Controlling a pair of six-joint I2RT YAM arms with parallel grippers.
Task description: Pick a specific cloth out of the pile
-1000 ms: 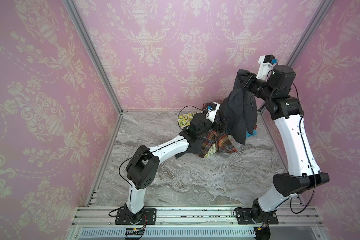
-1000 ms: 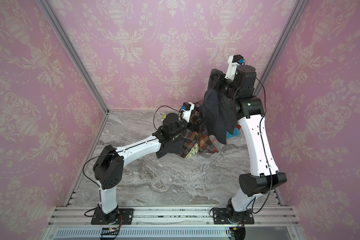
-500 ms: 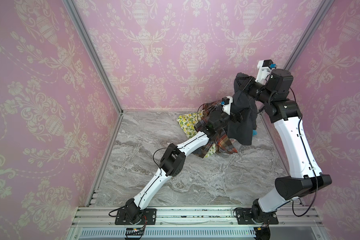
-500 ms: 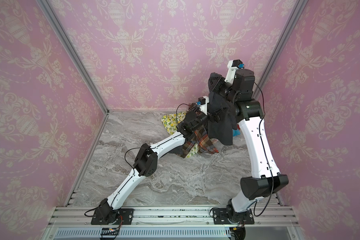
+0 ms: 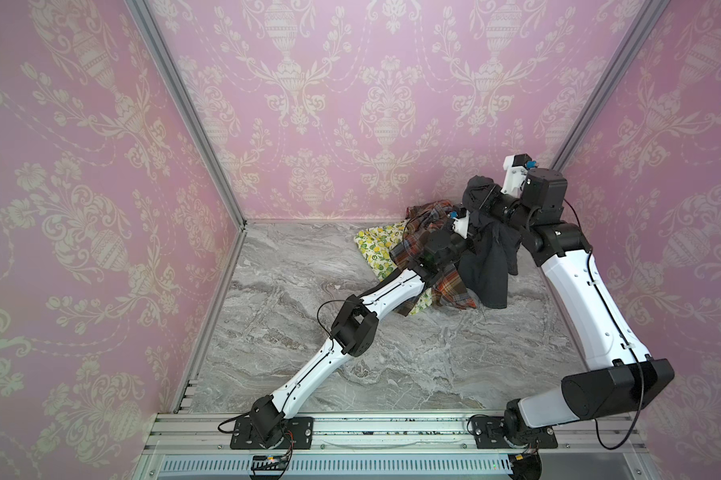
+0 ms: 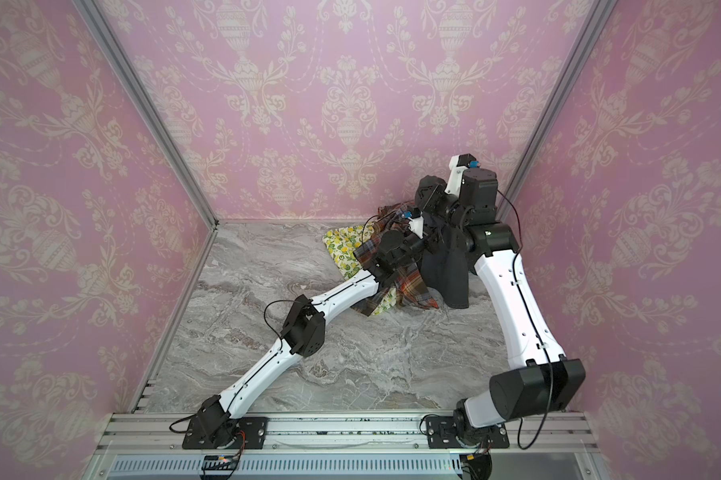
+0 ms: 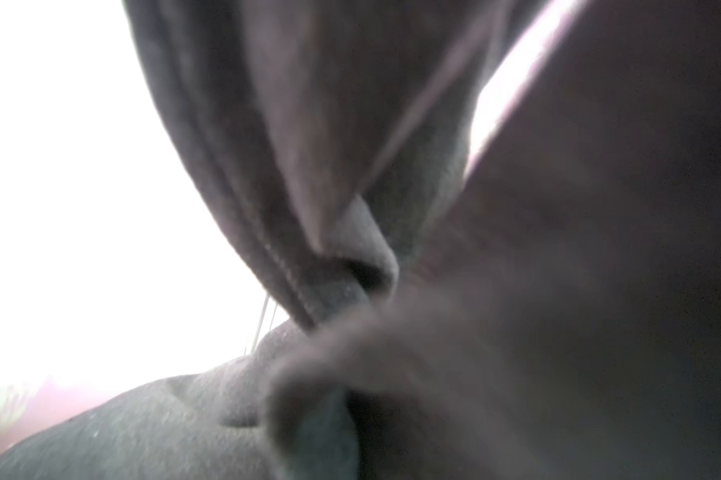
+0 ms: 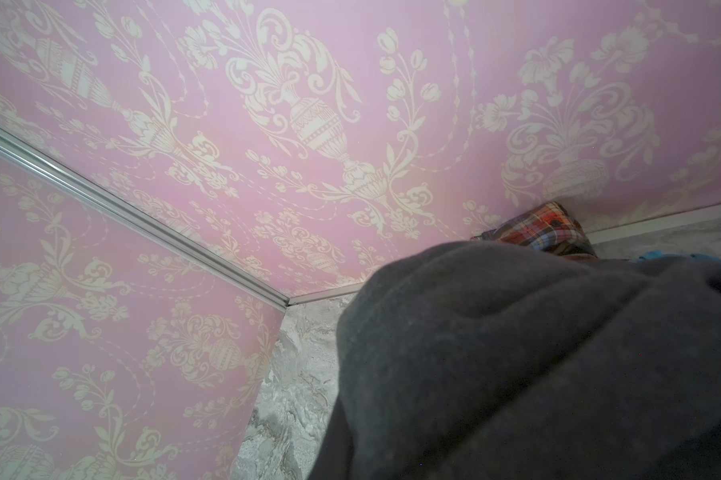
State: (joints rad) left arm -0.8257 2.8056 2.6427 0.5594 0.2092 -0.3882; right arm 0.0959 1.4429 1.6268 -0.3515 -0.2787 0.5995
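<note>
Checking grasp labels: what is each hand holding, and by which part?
The right hand holds the dark grey cloth by its bunched top; the left hand seems to pinch a fold lower down.

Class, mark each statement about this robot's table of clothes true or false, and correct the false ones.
1. The dark grey garment hangs from the right tool, high above the table. True.
2. The lemon-print cloth lies on top of the plaid shirt. False: the shirt overlaps it.
3. The left tool is closed in the garment's folds. True.
4. The pile sits at the table's front left. False: it sits near the back right corner.
</note>
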